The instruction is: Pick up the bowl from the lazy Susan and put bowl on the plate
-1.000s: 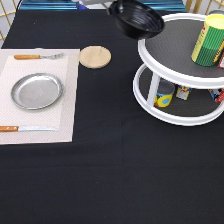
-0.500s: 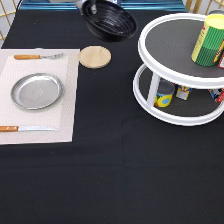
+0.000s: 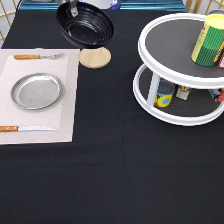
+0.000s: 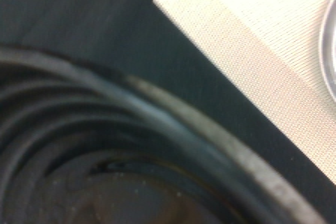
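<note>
Since your last frame, bowl (image 3: 86, 25) had shifted left, held tilted above the wooden coaster (image 3: 95, 57); gripper (image 3: 73, 10) fingers clamped its far rim. Plate (image 3: 36, 91) lay bare. No labels legible.

The claw (image 3: 73, 8) is mostly cut off at the exterior view's top.

The gripper (image 3: 73, 10) clamps the far rim of the bowl (image 3: 86, 25), holding it tilted in the air near the tabletop's (image 3: 115, 175) far edge, above the wooden coaster (image 3: 95, 57). The lazy Susan (image 3: 182, 70) stands well apart by the right edge, a green-and-yellow canister (image 3: 209, 40) on its upper tier. The plate (image 3: 36, 91) lies on a placemat (image 3: 37, 95) at the left edge, between a fork (image 3: 37, 56) and a knife (image 3: 25, 128).
</note>
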